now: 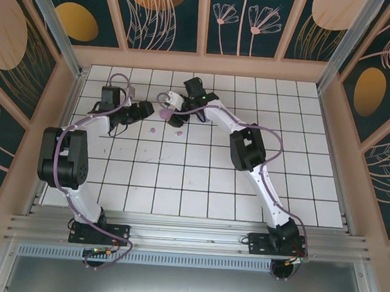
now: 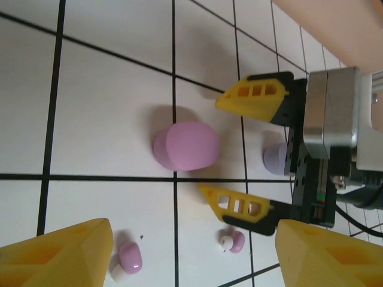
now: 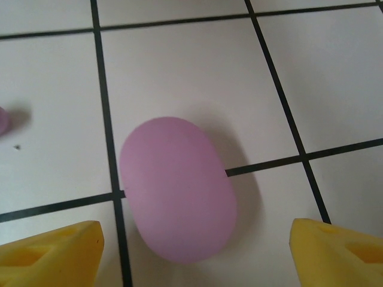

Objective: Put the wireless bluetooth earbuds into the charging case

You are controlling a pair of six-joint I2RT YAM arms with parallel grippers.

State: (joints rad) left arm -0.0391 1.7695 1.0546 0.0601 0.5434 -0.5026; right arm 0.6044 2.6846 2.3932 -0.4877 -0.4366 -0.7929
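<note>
**Both grippers spread wide, pink case between them**

Left wrist view: the pink case [image 2: 185, 145] sits mid-frame on the white grid table [image 2: 108, 107], lying across a black line. The right gripper [image 2: 209, 147] is at the right of the frame, its yellow fingers apart, tips just short of the case and gripping nothing. Two pink earbuds [image 2: 130, 258] lie loose on the table near the bottom edge. One is lower left, beside a finger of the left gripper [image 2: 192, 230]. The other earbud [image 2: 234, 241] is lower centre, just under the right gripper's lower finger. The left gripper's fingers are wide apart too, and empty. A lavender piece [image 2: 274, 158] peeks out behind the right gripper, partly hidden.
</note>
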